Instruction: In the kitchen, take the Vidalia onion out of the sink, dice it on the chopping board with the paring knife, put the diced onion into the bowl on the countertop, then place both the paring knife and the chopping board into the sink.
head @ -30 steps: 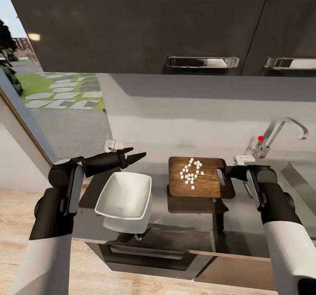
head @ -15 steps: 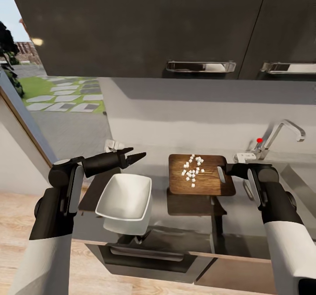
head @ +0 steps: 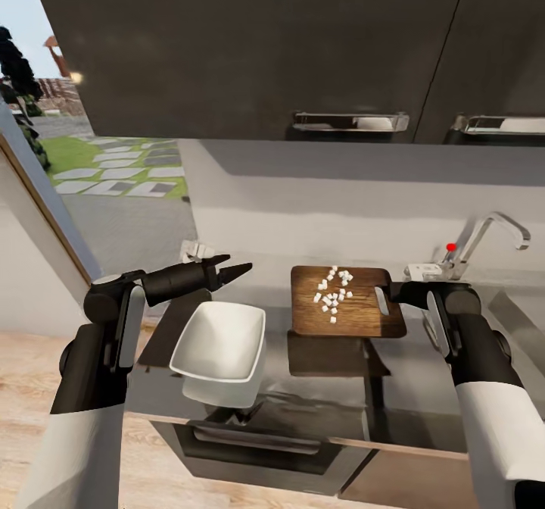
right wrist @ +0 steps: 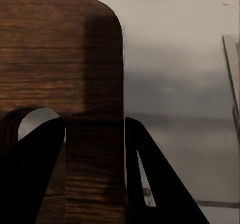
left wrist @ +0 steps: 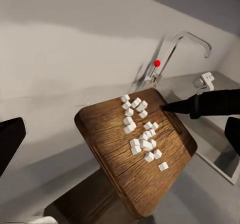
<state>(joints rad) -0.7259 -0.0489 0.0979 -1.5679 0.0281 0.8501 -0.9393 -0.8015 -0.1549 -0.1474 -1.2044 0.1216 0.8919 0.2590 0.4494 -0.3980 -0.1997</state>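
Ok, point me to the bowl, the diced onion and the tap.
bowl (head: 219,340), head view, inner floor.
diced onion (left wrist: 142,132), left wrist view, middle of the pile.
tap (head: 496,221), head view, spout arm.

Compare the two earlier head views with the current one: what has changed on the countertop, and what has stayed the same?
Little has changed. The chopping board sits slightly flatter than a second ago, held off the countertop by the right gripper at its handle end. The diced onion remains on it. The wider shift is camera motion. The left gripper stays above the bowl, jaws together.
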